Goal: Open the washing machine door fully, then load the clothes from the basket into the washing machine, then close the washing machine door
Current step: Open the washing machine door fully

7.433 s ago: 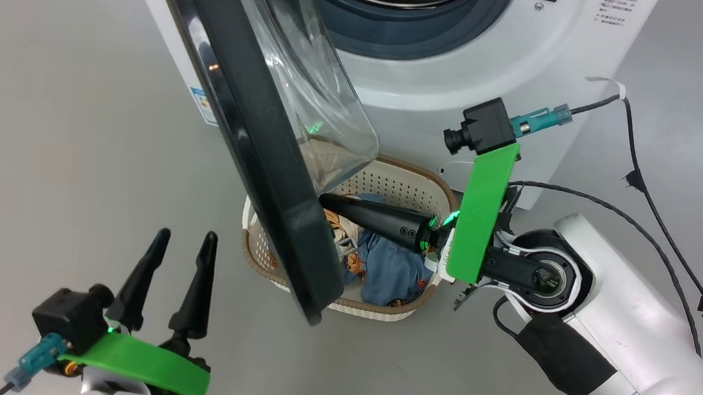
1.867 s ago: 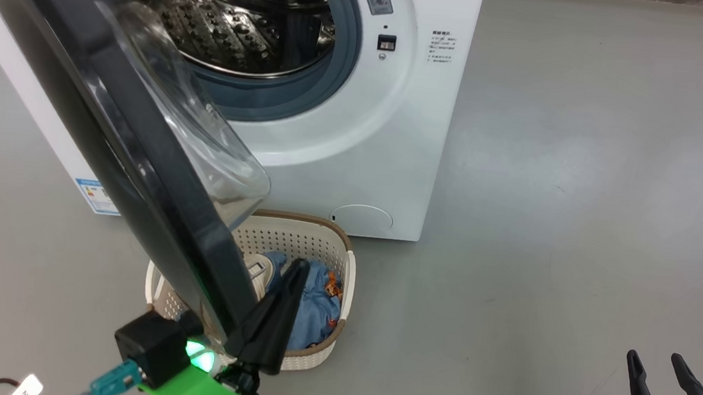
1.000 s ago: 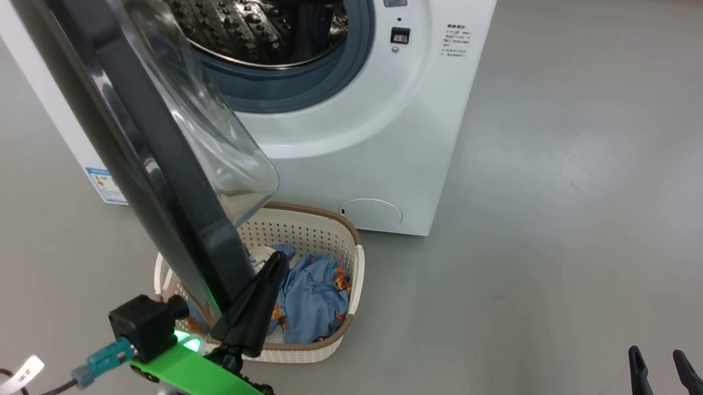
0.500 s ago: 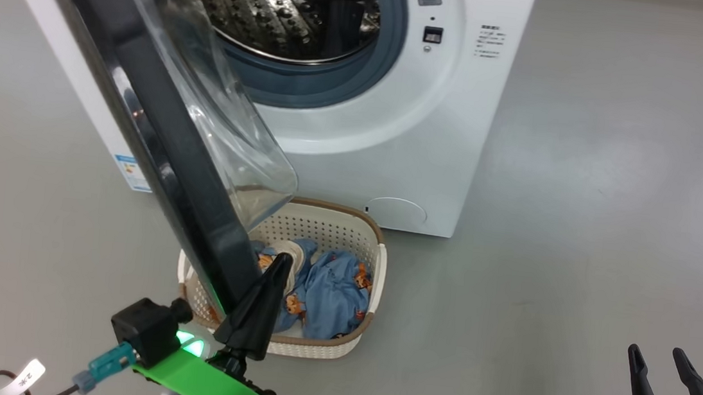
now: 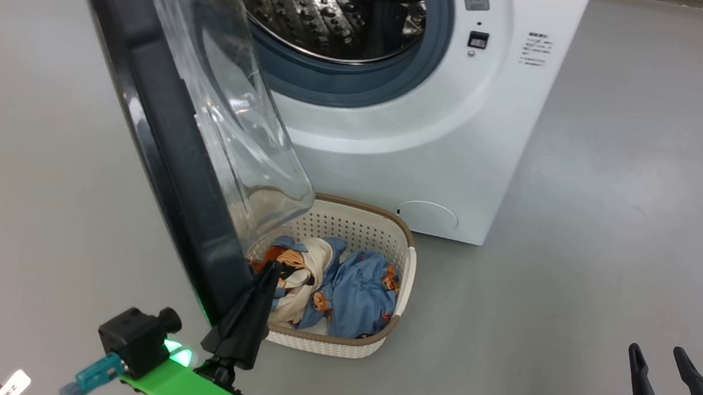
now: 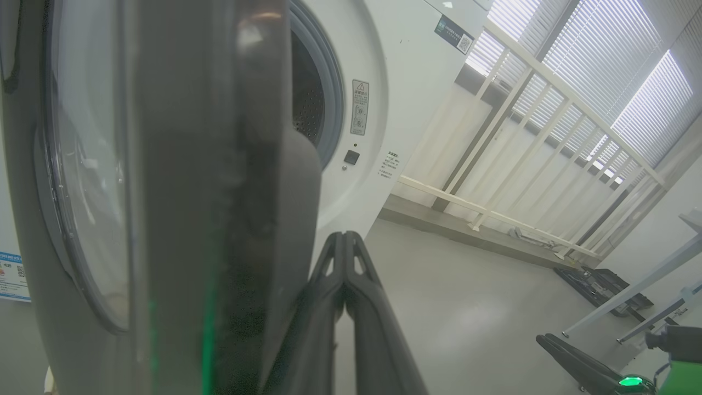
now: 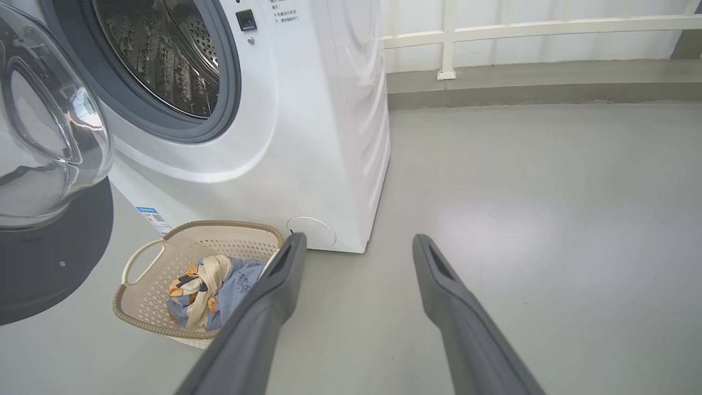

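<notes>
The washing machine door had swung a shade wider than a second ago, my clenched, empty left gripper nudging its lower rim above the basket, baring more clothes, so I judged opening nearly done; the right gripper hung spread.

Indoor room, glossy grey floor.
Cream metal railing is seen along a raised grey kerb; daylight is let through slatted white window blinds.

Blue fabric clothes in cream plastic basket, at white boxy washing machine's 6 o'clock; black-rimmed glass door at basket's 10 o'clock, maybe overhanging it.
</notes>
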